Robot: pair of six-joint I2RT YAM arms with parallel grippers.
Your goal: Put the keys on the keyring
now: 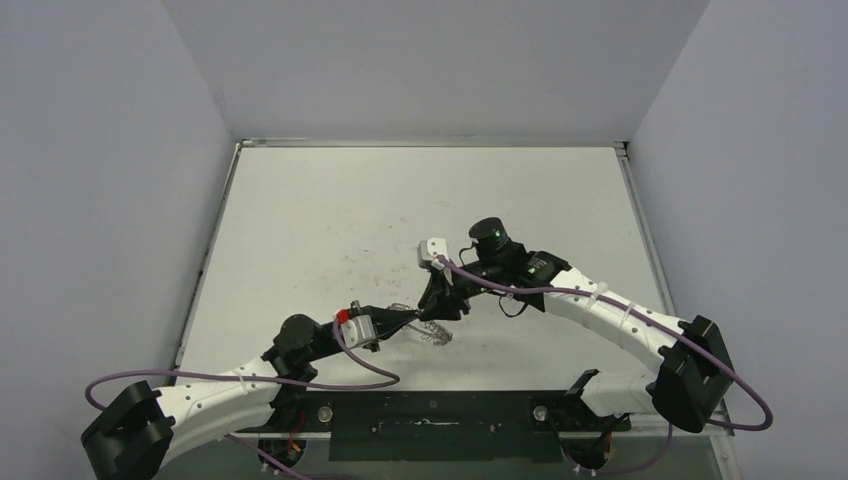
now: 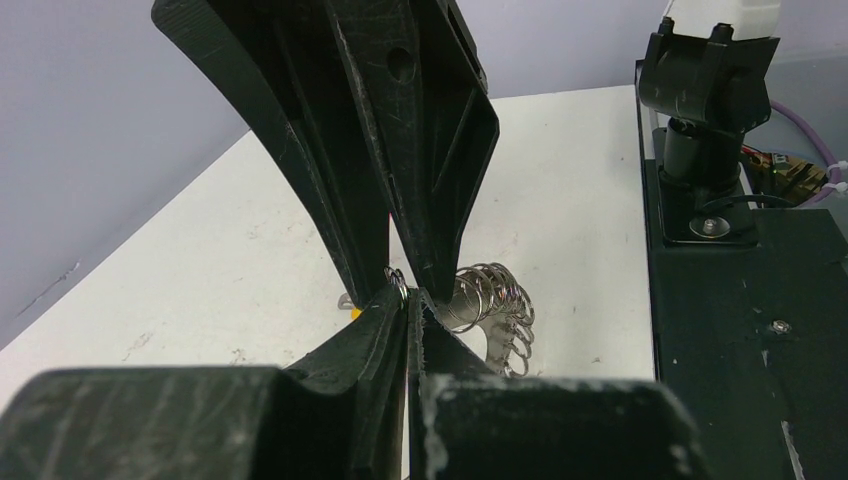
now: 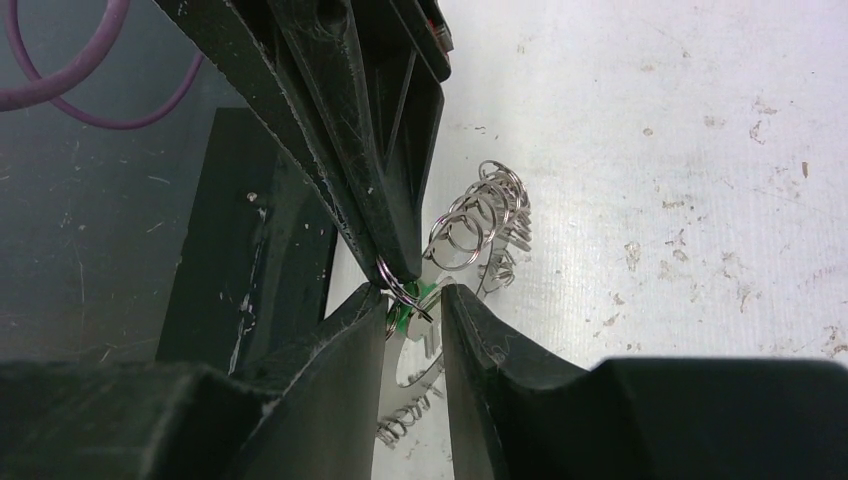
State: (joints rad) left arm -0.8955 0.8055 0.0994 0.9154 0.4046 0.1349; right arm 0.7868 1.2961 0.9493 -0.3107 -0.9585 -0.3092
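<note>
Viewed from above: two black grippers meeting low over a scuffed white worktop [image 1: 330, 220], close to its near edge and about midway between its left and right edges.

Directly beneath the meeting point, the keyring [image 1: 432, 331]: a silver disc fringed with small wire loops. From the wrist cameras, loops bunched in a curving row, overlapping like stacked coins, with a pale slice of the flat disc below them. Round, so no long axis to name; hanging in the air, not lying flat.

Left tool [image 2: 408, 298]: fingers pressed together, pinching a small wire ring [image 2: 397, 281] at the very tips. Unclear whether that ring belongs to the keyring's fringe or to a key.

Right tool [image 3: 415, 295]: fingers apart, tip to tip with the left tool. In the gap, just under the pinched ring and against one finger, the green head of the green key [image 3: 403, 314]. Blade hidden, so pointing direction unknown.

Yellow-orange key [image 2: 355, 312]: only a speck of its coloured head visible in the air beside the left tool's finger, on the side away from the loops. Length and heading out of sight.
</note>
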